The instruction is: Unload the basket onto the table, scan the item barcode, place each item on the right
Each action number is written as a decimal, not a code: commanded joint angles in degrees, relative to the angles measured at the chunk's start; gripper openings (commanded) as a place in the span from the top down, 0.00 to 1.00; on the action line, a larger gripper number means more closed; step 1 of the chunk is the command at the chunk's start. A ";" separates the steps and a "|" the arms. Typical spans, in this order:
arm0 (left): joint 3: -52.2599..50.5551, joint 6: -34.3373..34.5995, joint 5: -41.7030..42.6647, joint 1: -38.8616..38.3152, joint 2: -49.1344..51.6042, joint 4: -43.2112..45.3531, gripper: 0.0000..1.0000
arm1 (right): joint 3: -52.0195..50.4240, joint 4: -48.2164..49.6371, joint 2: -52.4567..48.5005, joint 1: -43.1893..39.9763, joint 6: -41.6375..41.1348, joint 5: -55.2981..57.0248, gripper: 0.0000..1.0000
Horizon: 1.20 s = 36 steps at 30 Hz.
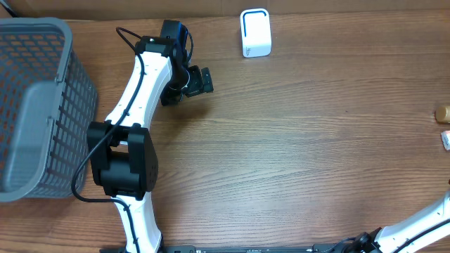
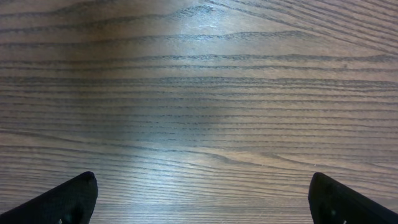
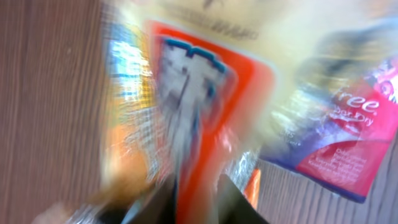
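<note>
The right wrist view is heavily blurred. An orange and white foil packet (image 3: 205, 93) fills its middle, and its lower edge runs down between the two dark fingers of my right gripper (image 3: 198, 186). The fingers stand a little apart; whether they still pinch the packet does not show. No barcode can be made out. The white scanner (image 1: 255, 32) stands at the table's far edge. My left gripper (image 1: 200, 81) hovers left of the scanner, and in the left wrist view it (image 2: 202, 196) is wide open over bare wood.
A grey mesh basket (image 1: 42, 35) takes up the left side. A purple and pink packet (image 3: 348, 130) lies on the table beside the orange one. At the right edge are a small brown thing (image 1: 443, 112) and a white thing (image 1: 446, 139).
</note>
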State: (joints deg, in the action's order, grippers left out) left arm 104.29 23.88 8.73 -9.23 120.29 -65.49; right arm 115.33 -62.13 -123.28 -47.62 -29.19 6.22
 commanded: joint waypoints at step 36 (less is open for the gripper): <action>0.44 0.57 -0.37 0.22 0.35 -0.02 0.00 | 0.50 -34.03 48.17 15.87 13.18 -20.48 0.32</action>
State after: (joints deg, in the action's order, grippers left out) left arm 104.29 23.88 8.73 -9.23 120.29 -65.49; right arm 115.48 -95.37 -79.90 -34.59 -18.59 -13.76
